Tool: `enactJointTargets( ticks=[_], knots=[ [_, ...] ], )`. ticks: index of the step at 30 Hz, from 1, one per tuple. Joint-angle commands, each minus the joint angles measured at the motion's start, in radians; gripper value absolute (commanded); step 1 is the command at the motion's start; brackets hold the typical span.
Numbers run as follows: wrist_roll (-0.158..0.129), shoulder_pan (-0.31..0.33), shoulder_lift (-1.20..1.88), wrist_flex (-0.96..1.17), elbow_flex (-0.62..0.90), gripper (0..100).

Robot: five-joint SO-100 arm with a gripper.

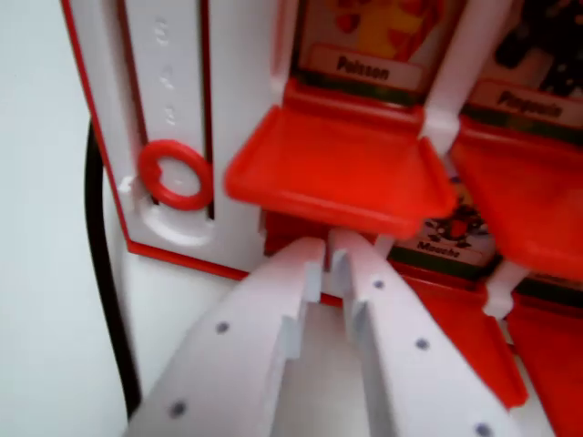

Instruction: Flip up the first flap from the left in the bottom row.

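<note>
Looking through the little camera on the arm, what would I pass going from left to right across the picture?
Black cable → red ring slider → red flap under the "Poisson" label → second red flap under the next label. The white gripper sits low in the middle, tips nearly together below the first flap.

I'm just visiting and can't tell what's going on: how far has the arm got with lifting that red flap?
Done: the tool has reached the board, its white fingers nearly together, tips at the near edge of the red flap under the "Poisson" label. In hand: the bottom-row flap beneath that one, already flipped up. Left: backing away from it. Whether the tips touch it is unclear.
</note>
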Motion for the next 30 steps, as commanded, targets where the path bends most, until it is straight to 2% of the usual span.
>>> enactJointTargets(
  ticks=[1, 9, 14, 18, 21, 24, 27, 30],
  knots=[
    [-0.002, 0.003, 0.037, 0.002, -0.109, 0],
    [-0.023, -0.002, 0.201, 0.035, 0.006, 0],
    [-0.025, -0.017, 0.466, 0.092, 0.184, 0],
    [-0.041, -0.021, 0.755, 0.19, 0.334, 0],
    [-0.08, 0.015, 0.996, 0.261, 0.472, 0],
    [-0.12, 0.081, 1.233, 0.33, 0.603, 0],
    [-0.129, 0.141, 1.506, 0.517, 0.68, 0],
    [-0.107, 0.167, 1.761, 0.713, 0.707, 0]
  ],
)
